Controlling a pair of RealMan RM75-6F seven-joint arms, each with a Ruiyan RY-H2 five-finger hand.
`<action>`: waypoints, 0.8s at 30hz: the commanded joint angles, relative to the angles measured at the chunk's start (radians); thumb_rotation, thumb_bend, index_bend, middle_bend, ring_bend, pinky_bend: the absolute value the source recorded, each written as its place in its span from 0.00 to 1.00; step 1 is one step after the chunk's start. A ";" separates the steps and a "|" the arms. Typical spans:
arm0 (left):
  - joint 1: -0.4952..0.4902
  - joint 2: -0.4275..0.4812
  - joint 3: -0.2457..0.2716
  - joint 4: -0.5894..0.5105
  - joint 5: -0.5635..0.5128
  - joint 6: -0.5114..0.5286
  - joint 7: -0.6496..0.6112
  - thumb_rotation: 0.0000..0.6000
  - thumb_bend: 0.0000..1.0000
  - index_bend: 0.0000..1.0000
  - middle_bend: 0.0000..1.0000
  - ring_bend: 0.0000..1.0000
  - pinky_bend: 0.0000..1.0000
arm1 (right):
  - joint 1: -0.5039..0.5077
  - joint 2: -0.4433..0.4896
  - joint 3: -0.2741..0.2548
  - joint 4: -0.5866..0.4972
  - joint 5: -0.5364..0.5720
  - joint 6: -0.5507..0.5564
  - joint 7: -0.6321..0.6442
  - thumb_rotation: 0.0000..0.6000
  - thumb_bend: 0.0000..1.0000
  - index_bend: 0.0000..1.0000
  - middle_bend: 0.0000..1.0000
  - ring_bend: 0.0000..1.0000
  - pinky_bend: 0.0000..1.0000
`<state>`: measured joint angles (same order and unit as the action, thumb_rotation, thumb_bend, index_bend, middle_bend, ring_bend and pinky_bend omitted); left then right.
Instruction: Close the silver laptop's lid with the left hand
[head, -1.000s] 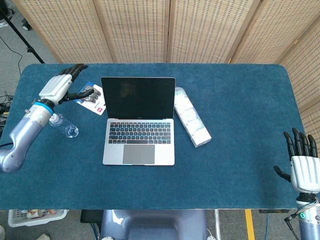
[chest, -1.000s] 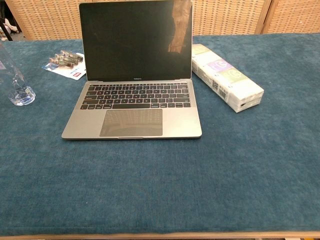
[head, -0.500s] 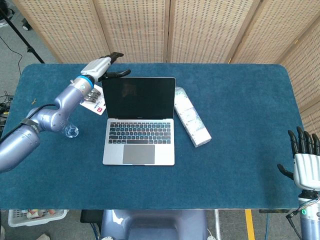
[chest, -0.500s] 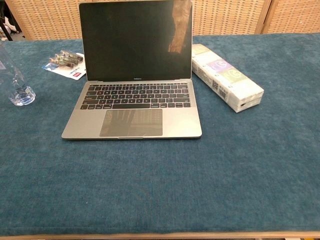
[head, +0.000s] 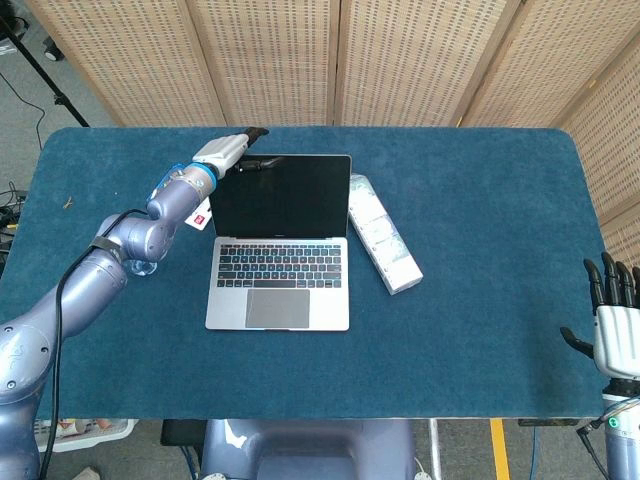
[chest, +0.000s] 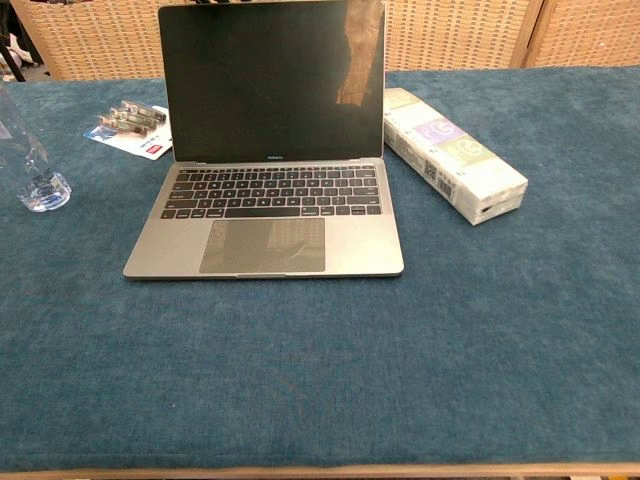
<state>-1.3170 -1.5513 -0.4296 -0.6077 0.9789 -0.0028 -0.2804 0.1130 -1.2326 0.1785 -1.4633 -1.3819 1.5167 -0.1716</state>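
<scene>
The silver laptop (head: 278, 243) (chest: 268, 200) stands open on the blue table, its dark screen (head: 280, 196) upright and facing me. My left hand (head: 236, 150) is at the lid's top left corner, fingers stretched out behind the upper edge, holding nothing; whether they touch the lid I cannot tell. Only its fingertips are seen in the chest view. My right hand (head: 614, 325) hangs off the table's right front edge, fingers spread and empty.
A long white tissue pack (head: 382, 246) (chest: 454, 153) lies right of the laptop. A clear water bottle (head: 138, 264) (chest: 28, 160) and a flat packet of small items (head: 200, 213) (chest: 130, 130) sit left of it, under my left arm.
My left arm has swung from the far left of the table in behind the laptop, bringing the hand to the lid's top left corner. The right hand has moved a little to the right.
</scene>
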 joint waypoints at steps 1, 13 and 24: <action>0.001 -0.009 -0.014 0.008 0.007 -0.002 0.001 0.07 0.00 0.06 0.12 0.20 0.21 | 0.001 -0.001 -0.001 0.001 0.001 -0.001 -0.001 1.00 0.00 0.00 0.00 0.00 0.00; 0.032 -0.025 -0.080 -0.008 0.061 0.068 0.005 0.08 0.00 0.57 0.52 0.52 0.50 | 0.003 -0.005 -0.003 0.002 0.000 -0.002 -0.005 1.00 0.00 0.00 0.00 0.00 0.00; 0.063 -0.011 -0.118 -0.071 0.103 0.075 -0.025 0.06 0.00 0.66 0.59 0.58 0.52 | 0.002 -0.004 -0.006 -0.004 -0.007 0.005 -0.007 1.00 0.00 0.00 0.00 0.00 0.00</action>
<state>-1.2602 -1.5676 -0.5410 -0.6640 1.0770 0.0748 -0.2999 0.1152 -1.2362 0.1721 -1.4674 -1.3887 1.5213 -0.1786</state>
